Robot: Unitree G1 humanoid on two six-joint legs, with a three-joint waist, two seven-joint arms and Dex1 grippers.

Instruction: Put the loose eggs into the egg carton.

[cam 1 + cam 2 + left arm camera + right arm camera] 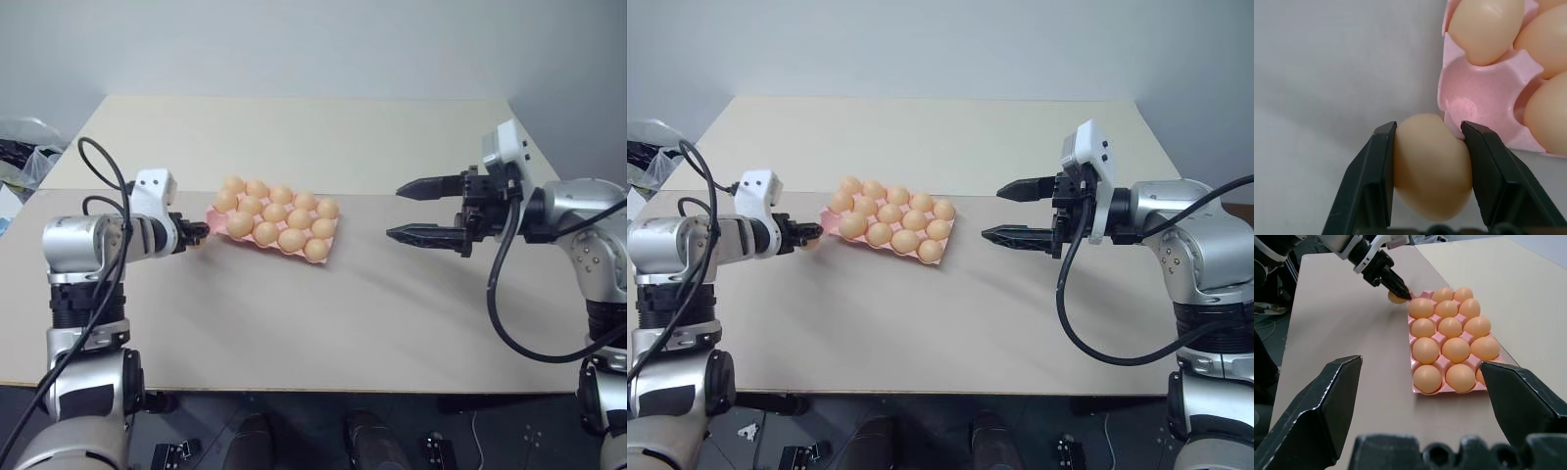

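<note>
The left gripper (1427,147) is holding one egg (1432,166) between its two black fingers (1369,181), the jaws narrowed onto the egg's sides. The egg's long axis is running along the fingers, so it is pointing forward out of the gripper toward the egg carton (1484,98), and its far end is pushing out a little past the fingertips. Just ahead of that end an empty cup (1469,105) is sitting at the carton's near corner; the egg looks to be right at the carton's scalloped edge, though I cannot tell whether it is touching.

The carton is lying flat on the desk (323,323), directly in front of the left gripper and slightly angled to the desk's front edge. Its long side is running away from the left gripper toward the right gripper (416,211). The other cups that I can see are carrying eggs (1442,350), each sitting in its own cup.

The right gripper is hanging above the desk on the far side of the carton from the left one, well apart from it. Its fingers are standing wide apart, side by side, pointing level back toward the carton, with nothing between them.
</note>
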